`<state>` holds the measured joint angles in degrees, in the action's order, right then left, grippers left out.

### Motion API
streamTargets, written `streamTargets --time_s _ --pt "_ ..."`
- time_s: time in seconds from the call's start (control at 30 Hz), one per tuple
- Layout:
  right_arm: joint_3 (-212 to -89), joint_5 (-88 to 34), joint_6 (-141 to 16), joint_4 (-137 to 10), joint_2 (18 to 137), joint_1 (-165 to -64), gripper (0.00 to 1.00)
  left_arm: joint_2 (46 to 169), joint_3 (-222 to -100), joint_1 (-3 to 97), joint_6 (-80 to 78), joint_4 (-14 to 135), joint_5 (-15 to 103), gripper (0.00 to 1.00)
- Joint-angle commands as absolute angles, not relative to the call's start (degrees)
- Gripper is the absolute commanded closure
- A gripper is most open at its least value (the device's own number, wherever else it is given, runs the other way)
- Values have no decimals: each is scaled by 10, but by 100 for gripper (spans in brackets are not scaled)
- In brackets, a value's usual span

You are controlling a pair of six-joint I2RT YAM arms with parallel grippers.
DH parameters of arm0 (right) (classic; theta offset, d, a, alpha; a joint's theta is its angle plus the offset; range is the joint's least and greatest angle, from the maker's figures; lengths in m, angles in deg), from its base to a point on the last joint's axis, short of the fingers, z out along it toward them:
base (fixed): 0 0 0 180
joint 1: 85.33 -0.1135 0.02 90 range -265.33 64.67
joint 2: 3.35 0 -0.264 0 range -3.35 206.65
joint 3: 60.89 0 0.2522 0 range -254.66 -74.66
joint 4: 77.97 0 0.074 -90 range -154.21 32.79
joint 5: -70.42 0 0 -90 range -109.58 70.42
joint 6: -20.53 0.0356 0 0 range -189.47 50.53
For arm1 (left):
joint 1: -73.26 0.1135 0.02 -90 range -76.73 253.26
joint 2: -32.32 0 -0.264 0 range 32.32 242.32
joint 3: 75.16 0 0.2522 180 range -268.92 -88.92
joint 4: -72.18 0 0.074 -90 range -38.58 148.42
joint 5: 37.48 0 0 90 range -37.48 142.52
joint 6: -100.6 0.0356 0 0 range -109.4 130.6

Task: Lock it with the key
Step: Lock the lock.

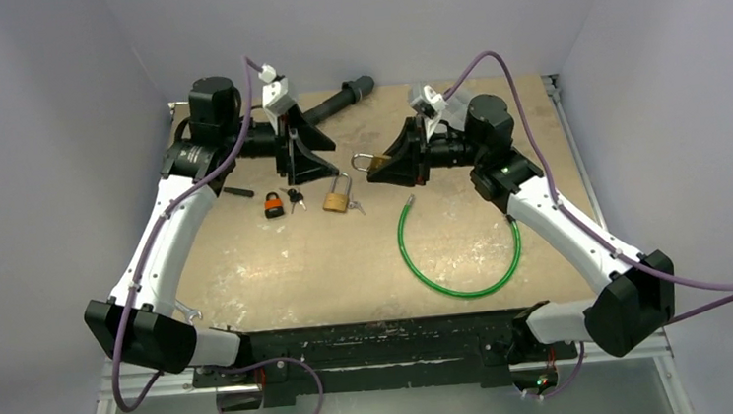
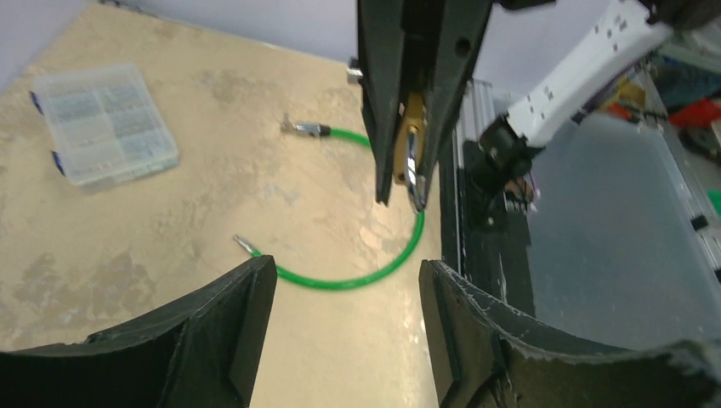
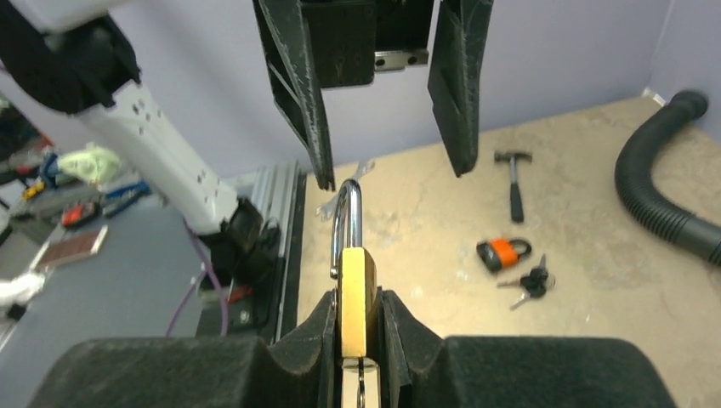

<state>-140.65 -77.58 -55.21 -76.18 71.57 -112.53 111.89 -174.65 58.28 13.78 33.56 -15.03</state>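
Fingers [image 3: 308, 330] of the right gripper [image 3: 358, 313] pinch the body of a brass padlock [image 3: 357, 276] in a narrow grip. Its shackle points left at the left gripper [image 3: 389, 177], whose fingers [image 3: 298, 93] stand wide and apart from it, over the far middle of the table [image 1: 348, 268]. Nearer and left lie a second brass padlock [image 1: 336, 201], keys [image 1: 293, 197] and an orange padlock [image 1: 273, 206]; green cable [image 1: 463, 288] curls at right, black hose [image 1: 346, 92] at the far edge.
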Motion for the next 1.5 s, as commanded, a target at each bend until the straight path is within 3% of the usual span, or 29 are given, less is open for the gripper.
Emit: streamTargets --time_s 0.0,0.23,0.57,0.77,1.13,1.2,1.37,1.47 --pt "-1444 -809 -684 -629 701 -1124 100 1100 -1756 577 325 144 -191 35" --pt "-1474 -831 -746 -547 716 -1124 100 1080 -1733 510 300 155 -136 36" --pt "-1476 -860 -746 -526 722 -1132 100 1060 -1700 466 200 289 -84 58" --pt "-1474 -856 -741 -532 721 -1139 100 1067 -1699 460 196 301 -84 62" --pt "-1469 -866 -700 -569 722 -1140 100 1069 -1692 458 217 281 -85 91" --pt "-1467 -866 -699 -574 722 -1140 100 1068 -1693 458 216 281 -83 92" --pt "-1468 -860 -699 -575 721 -1140 100 1067 -1694 458 219 271 -87 75" --pt "-1469 -858 -699 -574 721 -1140 100 1068 -1697 458 227 251 -90 74"
